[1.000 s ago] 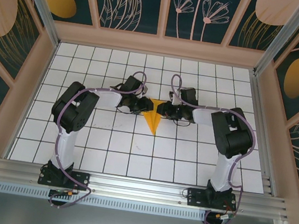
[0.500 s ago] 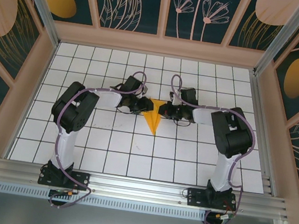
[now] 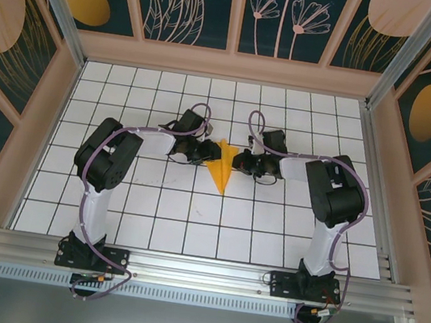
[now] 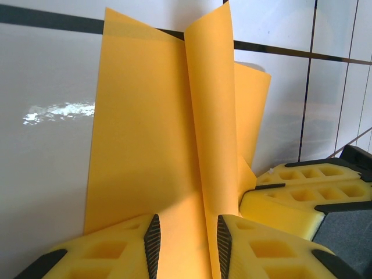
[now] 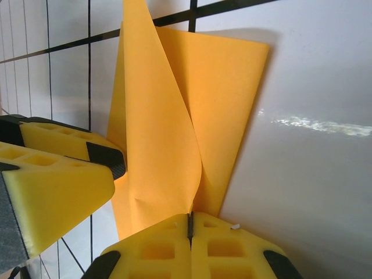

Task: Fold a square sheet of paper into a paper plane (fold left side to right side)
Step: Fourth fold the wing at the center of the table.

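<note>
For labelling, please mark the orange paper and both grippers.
orange paper (image 3: 219,172): top external view, its middle.
left gripper (image 4: 187,241): left wrist view, between fingertips.
right gripper (image 5: 190,221): right wrist view, between closed fingertips.

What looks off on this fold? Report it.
One flap of the paper plane stands up off the table and bows instead of lying flat. The right gripper is shut on its lower edge; the left gripper straddles the plane, jaws apart. No tear visible.

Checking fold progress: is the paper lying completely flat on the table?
No, one flap of the paper stands up from the table along a crease.
</note>
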Robot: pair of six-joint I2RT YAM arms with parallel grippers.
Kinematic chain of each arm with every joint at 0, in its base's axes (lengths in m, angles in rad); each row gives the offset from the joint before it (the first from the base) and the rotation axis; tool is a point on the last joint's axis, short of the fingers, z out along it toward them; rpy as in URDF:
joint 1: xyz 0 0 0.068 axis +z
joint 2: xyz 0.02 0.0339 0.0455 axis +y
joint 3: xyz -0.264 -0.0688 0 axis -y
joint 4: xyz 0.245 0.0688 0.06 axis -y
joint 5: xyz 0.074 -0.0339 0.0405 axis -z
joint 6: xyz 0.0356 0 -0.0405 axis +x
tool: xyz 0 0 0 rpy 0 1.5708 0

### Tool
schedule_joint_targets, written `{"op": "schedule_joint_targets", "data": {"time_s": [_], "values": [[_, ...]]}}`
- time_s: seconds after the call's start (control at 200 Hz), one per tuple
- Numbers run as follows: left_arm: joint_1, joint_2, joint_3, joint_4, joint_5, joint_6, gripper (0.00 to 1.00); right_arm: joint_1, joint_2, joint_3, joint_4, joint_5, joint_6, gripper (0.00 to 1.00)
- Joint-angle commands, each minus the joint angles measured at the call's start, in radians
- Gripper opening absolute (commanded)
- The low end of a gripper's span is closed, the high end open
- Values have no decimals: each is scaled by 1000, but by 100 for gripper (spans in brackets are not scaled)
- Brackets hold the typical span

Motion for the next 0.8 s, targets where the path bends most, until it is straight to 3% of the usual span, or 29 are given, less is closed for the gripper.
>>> {"op": "schedule_joint_targets", "data": {"time_s": [0.0,0.27,0.631,0.796], "values": [[-8,66,-45,-35,-96,32,35,-6,-12,3,-48,26,-31,1],[-8,46,-45,-32,-87,29,36,3,6,7,-95,67,-46,1],[-8,-131,15,-121,-93,66,45,14,37,-6,-139,111,-48,1],[-9,-156,19,-84,-38,57,38,15,38,-4,-141,114,-50,1]]}}
